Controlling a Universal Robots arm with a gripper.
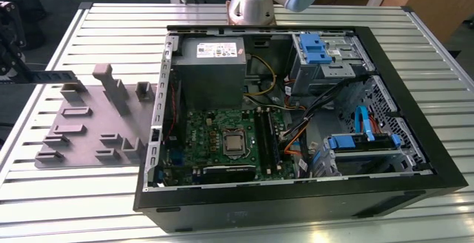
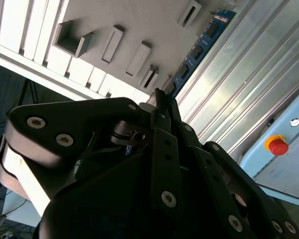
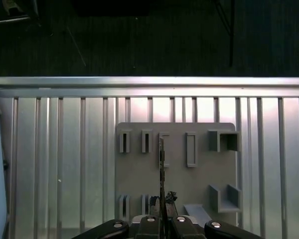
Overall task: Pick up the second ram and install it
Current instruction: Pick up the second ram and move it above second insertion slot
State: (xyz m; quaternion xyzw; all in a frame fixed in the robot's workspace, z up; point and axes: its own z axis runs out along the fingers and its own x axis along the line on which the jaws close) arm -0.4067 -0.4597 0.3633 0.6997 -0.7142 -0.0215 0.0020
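gripper clamped on the second ram, clear of the case

gripper (image 1: 28, 76) is closed down on the second ram (image 1: 53, 76). the fingers (image 2: 162, 107) pinch the two flat faces at one end, and the rest of the stick pokes out past the tips, unsupported. nothing else is in the grip.

where it is: at the exterior view's left, held over the slatted table (image 1: 104, 18) next to the grey fixture plate (image 1: 89, 126), well apart from the open pc case (image 1: 296, 201) and the motherboard (image 1: 215, 137). in the first wrist view the ram (image 3: 161, 164) shows edge-on as a thin line running out from the gripper (image 3: 161, 221), with the fixture plate (image 3: 199, 174) behind it. in the second wrist view the ram (image 2: 199, 47) is a blue strip with dark chips along it. it looks to be off the plate's slots, but i can't confirm the gap.

handling, my read:
- light and stiff, just a thin board, so weight is a non-issue.
- fragile against bending and twisting. an end grip leaves a long lever, so any side knock torques the board.
- faces are smooth and could slip if the pinch is light.
- best hold is on the flat faces, away from the contact edge (which edge that is can't be made out here).
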